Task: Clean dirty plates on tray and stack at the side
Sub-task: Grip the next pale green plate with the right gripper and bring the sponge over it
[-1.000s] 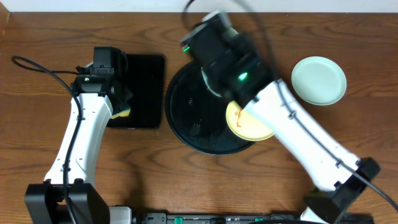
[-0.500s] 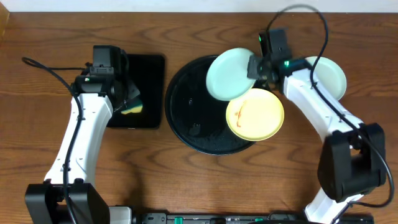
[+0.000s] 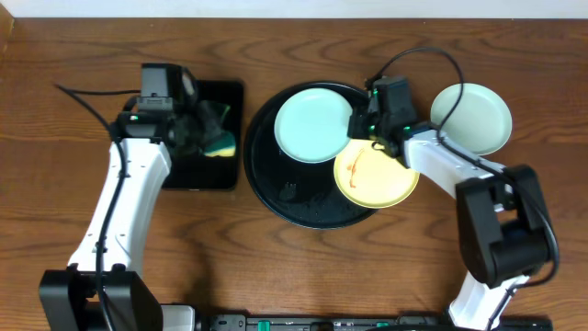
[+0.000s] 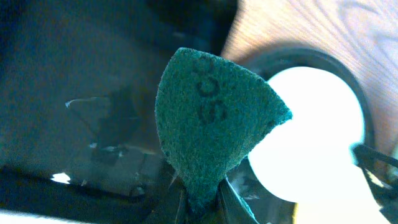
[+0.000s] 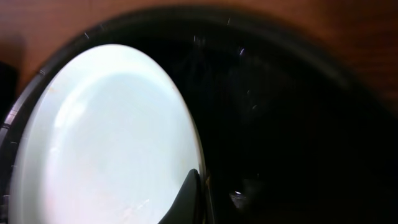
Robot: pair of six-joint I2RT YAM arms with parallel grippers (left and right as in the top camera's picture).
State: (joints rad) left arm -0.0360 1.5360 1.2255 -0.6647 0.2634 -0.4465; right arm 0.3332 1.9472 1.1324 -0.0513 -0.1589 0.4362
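A pale mint plate (image 3: 312, 124) sits tilted over the far part of the round black tray (image 3: 276, 188). My right gripper (image 3: 361, 125) is shut on its right rim, and in the right wrist view a dark finger (image 5: 186, 198) presses the plate's (image 5: 106, 137) edge. A yellow plate (image 3: 377, 173) with an orange smear lies at the tray's right, partly over the rim. A second mint plate (image 3: 470, 118) rests on the table at the far right. My left gripper (image 3: 209, 136) is shut on a green-and-yellow sponge (image 4: 214, 124), held above the small rectangular tray.
The rectangular black tray (image 3: 197, 165) lies left of the round one, under my left gripper. Cables loop over the table at the far left and above the right arm. The right arm's base stands at the near right.
The right arm has come down and carried the mint plate leftward, lower over the tray's far part. My left gripper has moved the sponge to the right, toward the round tray.
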